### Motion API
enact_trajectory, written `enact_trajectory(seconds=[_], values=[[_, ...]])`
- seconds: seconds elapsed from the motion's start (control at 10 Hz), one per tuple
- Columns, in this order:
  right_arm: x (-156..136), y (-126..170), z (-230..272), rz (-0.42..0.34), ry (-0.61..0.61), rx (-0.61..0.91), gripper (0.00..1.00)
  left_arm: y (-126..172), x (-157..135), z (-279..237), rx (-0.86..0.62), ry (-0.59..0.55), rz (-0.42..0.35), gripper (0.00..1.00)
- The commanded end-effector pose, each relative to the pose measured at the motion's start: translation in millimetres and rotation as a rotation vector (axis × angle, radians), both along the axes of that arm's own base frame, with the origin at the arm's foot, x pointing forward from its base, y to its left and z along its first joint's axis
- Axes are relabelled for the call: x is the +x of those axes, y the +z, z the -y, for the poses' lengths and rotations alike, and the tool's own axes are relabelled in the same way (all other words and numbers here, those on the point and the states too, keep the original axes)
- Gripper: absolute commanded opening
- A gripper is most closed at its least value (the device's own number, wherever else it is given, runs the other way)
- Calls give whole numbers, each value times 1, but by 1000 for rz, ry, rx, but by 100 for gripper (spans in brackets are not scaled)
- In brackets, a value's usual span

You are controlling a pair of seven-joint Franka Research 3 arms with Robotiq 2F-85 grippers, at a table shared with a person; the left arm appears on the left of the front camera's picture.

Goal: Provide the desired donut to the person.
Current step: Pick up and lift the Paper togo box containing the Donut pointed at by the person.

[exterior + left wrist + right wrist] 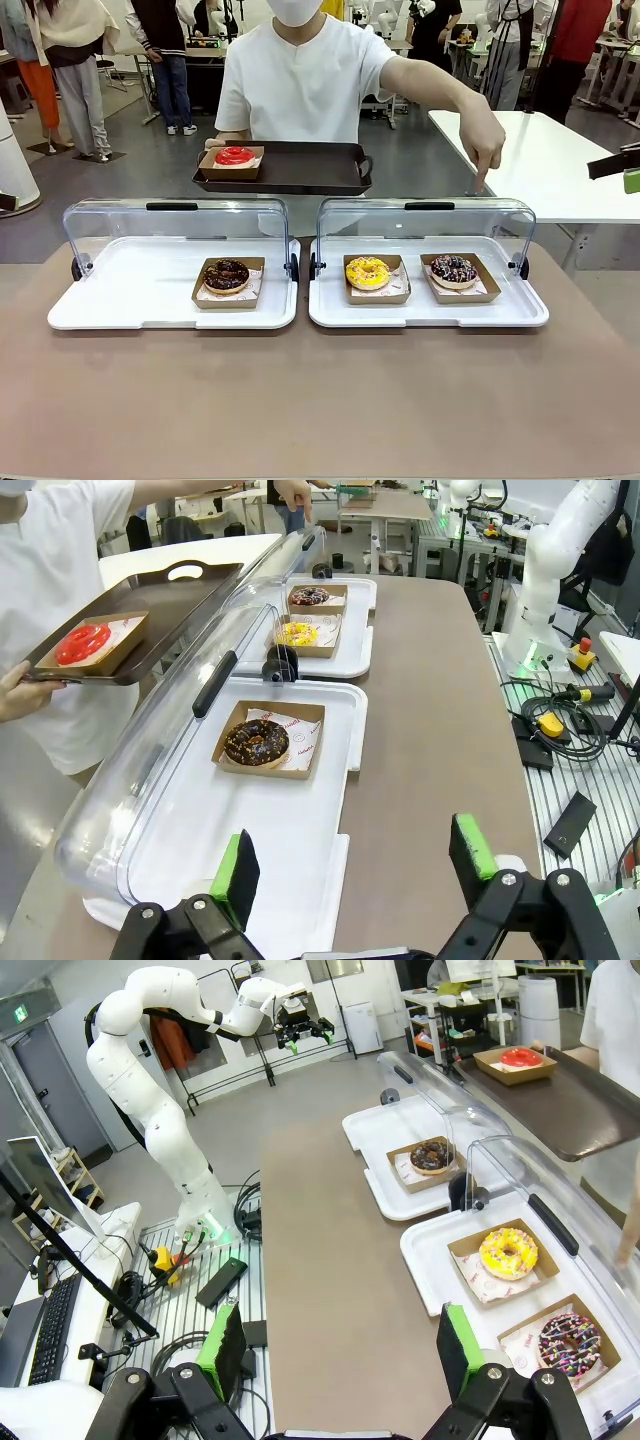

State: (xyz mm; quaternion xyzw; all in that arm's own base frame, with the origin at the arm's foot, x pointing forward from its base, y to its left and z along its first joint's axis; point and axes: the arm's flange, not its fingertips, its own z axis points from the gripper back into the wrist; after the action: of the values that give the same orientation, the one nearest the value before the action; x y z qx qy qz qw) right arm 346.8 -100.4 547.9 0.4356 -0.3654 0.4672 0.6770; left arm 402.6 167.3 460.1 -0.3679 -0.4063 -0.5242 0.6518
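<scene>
In clear-domed white trays [120, 290], ring donuts [227, 274] sit on cardboard [202, 298] (left pincer [352, 855], right pincer [340, 1338] both wide).

The left gripper [352, 865] is hovering, fingers [232, 880] spread wide, to the left of the white tray [290, 815] carrying a chocolate donut [256, 742].

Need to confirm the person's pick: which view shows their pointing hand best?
Front view: the pointing hand is whole, finger aimed down over the right case's lid near the sprinkled donut. Left wrist view shows the hand small, at the top edge; right wrist view catches a cropped bit.
</scene>
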Motion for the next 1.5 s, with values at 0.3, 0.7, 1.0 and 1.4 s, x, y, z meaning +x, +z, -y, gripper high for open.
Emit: enact_trajectory(seconds=[0.3,0.7,1.0,1.4], values=[[1,1,-1,9,7,15,100,1,0,-2,-8,9,6,100],[-8,-13,-44,91,86,-549,100,1,0,-2,-8,9,6,100],[-5,-53,-71,120,144,-759,100,1,0,-2,-8,9,6,100],[9,-90,-88,155,197,-853,100,1,0,-2,-8,9,6,100]])
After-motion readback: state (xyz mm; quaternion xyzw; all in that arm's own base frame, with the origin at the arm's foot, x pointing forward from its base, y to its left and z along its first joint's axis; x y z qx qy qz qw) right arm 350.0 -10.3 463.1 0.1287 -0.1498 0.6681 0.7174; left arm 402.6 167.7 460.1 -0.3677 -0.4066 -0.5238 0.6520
